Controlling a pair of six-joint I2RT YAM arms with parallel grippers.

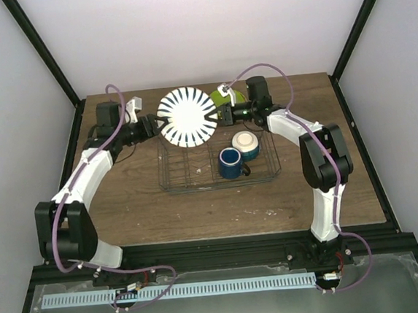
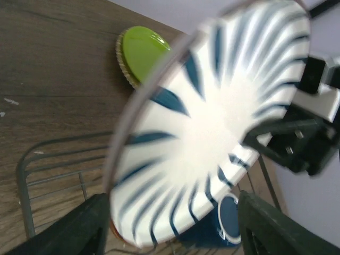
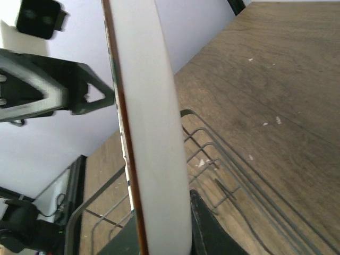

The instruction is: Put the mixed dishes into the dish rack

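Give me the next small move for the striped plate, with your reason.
Probably the right gripper should lower the striped plate into the dish rack: it is held by its rim above the rack's free left half, clear of the mug and bowl.

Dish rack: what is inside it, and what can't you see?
Inside the dish rack stand a blue mug and a cream bowl. The striped plate, held above it, covers the far left corner, so anything there is hidden.
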